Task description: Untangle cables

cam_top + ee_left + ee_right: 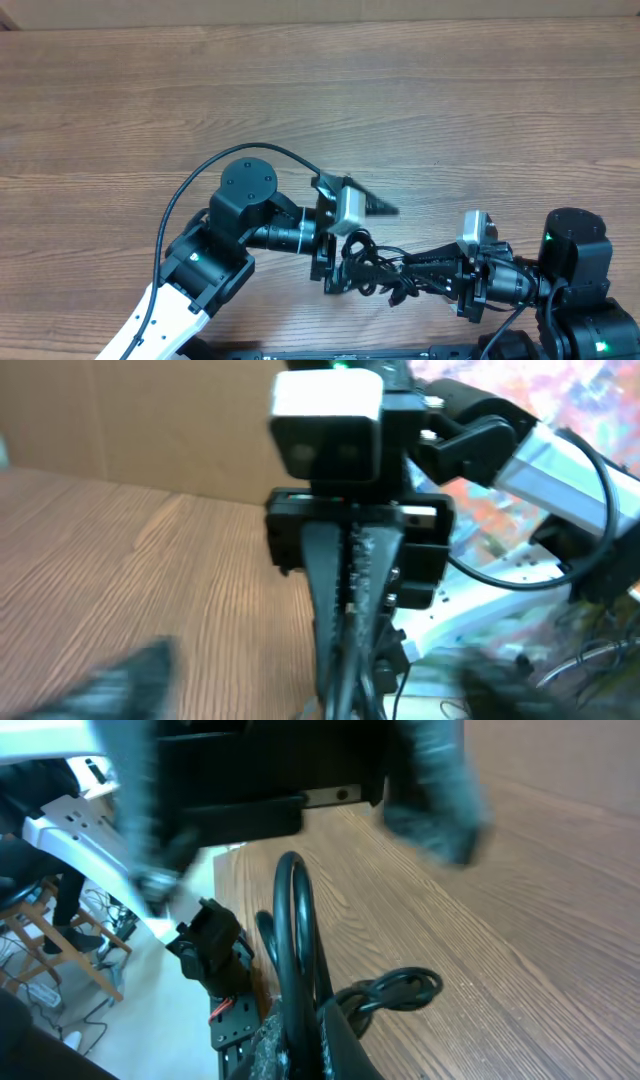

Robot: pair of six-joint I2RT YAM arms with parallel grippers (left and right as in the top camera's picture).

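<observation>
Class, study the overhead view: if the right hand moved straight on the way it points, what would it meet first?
Probably the open left hand, which faces it just beyond the cables that the right hand grips. Any height difference between them is hard to judge.

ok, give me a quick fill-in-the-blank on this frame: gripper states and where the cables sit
1. The right gripper is ____ on the cables.
2. The left gripper has its jaws wide ____.
3. In the overhead view, the tangled cables sit ____ the two grippers.
4. The table has a ____ top.

Missing words: shut; open; between; wooden
</observation>
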